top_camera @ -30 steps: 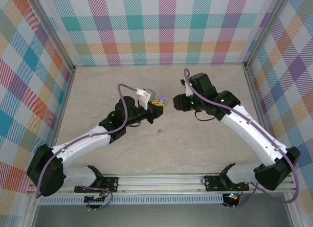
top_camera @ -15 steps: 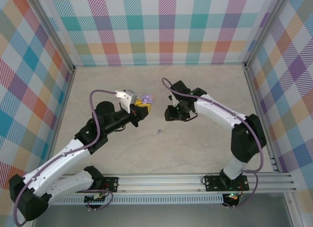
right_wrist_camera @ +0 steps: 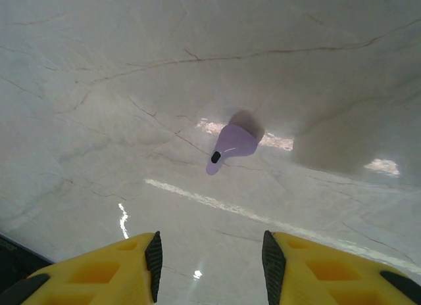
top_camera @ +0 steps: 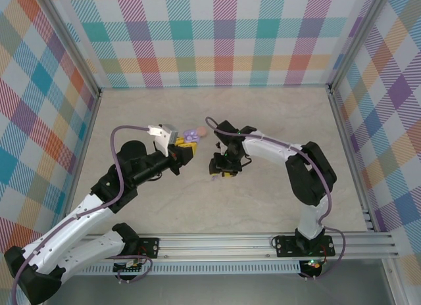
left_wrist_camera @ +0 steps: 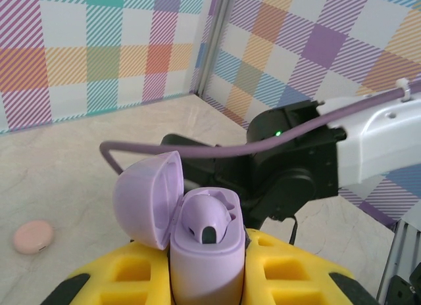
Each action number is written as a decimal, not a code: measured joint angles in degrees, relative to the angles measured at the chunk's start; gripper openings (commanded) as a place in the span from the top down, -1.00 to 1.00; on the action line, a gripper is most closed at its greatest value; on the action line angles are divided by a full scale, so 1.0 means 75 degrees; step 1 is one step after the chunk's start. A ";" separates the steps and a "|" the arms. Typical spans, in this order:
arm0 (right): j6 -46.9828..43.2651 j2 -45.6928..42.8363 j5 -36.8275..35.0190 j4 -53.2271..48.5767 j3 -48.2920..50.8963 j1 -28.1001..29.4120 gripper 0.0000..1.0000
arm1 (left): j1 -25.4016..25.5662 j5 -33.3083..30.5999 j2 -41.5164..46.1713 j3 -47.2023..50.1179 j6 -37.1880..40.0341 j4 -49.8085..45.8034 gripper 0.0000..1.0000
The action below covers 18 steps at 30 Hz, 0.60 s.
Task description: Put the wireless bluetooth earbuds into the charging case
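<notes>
My left gripper is shut on the lilac charging case, held upright between its yellow fingers. The lid is swung open to the left, and one lilac earbud sits in the case. In the top view the left gripper holds the case left of centre. A second lilac earbud lies loose on the marble table. My right gripper hangs open just above and short of it, pointing down, jaws wide apart and empty. The right gripper is at mid-table.
A small pink disc lies on the table just beyond the case, also seen as a pink disc from above. The right arm's black wrist is close in front of the case. Plaid walls enclose the table.
The right gripper has swung left and dropped over the loose earbud. The left gripper has drawn back to the left with the open case.
</notes>
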State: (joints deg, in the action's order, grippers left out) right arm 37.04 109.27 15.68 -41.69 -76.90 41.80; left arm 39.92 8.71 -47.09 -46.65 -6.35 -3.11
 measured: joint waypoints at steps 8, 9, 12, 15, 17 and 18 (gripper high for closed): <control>0.0338 0.0510 -0.0175 0.0003 -0.0122 0.0085 0.17 | 0.0000 0.0032 -0.0015 0.0000 0.0000 0.0003 0.89; 0.0358 0.0577 -0.0201 0.0000 -0.0175 0.0085 0.17 | 0.0000 0.0035 -0.0015 0.0000 0.0000 0.0003 0.89; 0.0382 0.0755 -0.0230 0.0009 -0.0347 0.0093 0.23 | 0.0000 0.0055 -0.0026 0.0000 0.0000 0.0003 0.89; 0.0382 0.0930 -0.0289 -0.0006 -0.0487 0.0114 0.25 | 0.0000 0.0093 -0.0026 0.0000 0.0000 0.0003 0.89; 0.0379 0.1011 -0.0347 -0.0125 -0.0606 0.0128 0.27 | 0.0000 0.0108 -0.0029 0.0000 0.0000 0.0003 0.89; 0.0376 0.1032 -0.0399 -0.0172 -0.0670 0.0137 0.28 | 0.0000 0.0108 -0.0029 0.0000 0.0000 0.0003 0.89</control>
State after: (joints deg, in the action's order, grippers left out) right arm 39.86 117.01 12.69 -42.98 -81.93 42.83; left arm 39.92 9.52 -47.31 -46.65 -6.35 -3.09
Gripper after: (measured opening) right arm 0.370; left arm 0.220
